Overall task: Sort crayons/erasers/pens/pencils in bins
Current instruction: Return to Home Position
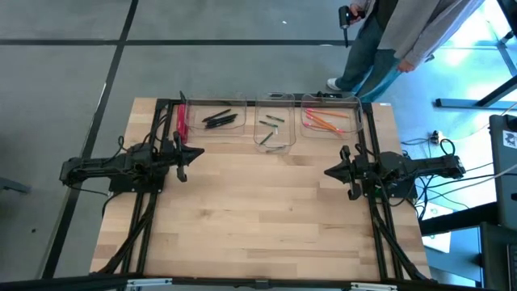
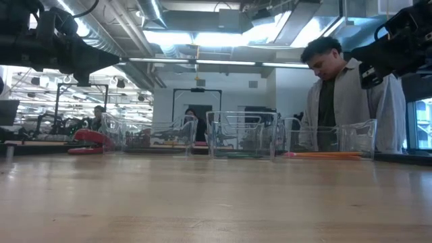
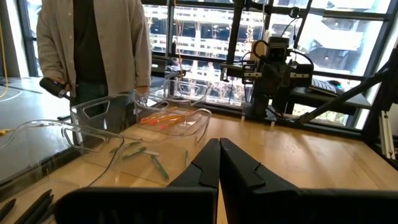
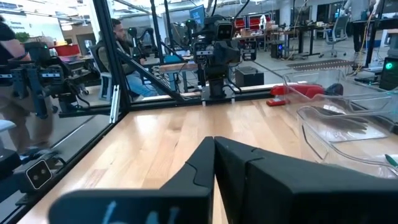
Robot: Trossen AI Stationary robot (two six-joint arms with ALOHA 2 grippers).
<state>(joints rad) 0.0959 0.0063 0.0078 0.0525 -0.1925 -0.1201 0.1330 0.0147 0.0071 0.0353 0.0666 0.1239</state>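
Three clear bins stand in a row along the table's far edge. The left bin [image 1: 212, 105] holds black pens [image 1: 220, 120]. Short dark crayons [image 1: 272, 121] lie in the middle bin [image 1: 275, 99]. Orange pencils [image 1: 327, 123] lie in the right bin [image 1: 333, 100]. No loose erasers show in any view. My left gripper [image 1: 198, 153] hangs shut and level over the table's left side, nothing between its fingers [image 3: 219, 155]. My right gripper [image 1: 329, 171] hangs shut and level over the right side, likewise touching nothing [image 4: 213, 152].
A red stapler-like bar [image 1: 182, 121] lies just left of the left bin. A person [image 1: 404, 32] stands beyond the table's far right corner. Black frame rails [image 1: 153, 186] run along both sides. The wooden tabletop [image 1: 266, 210] between the arms is bare.
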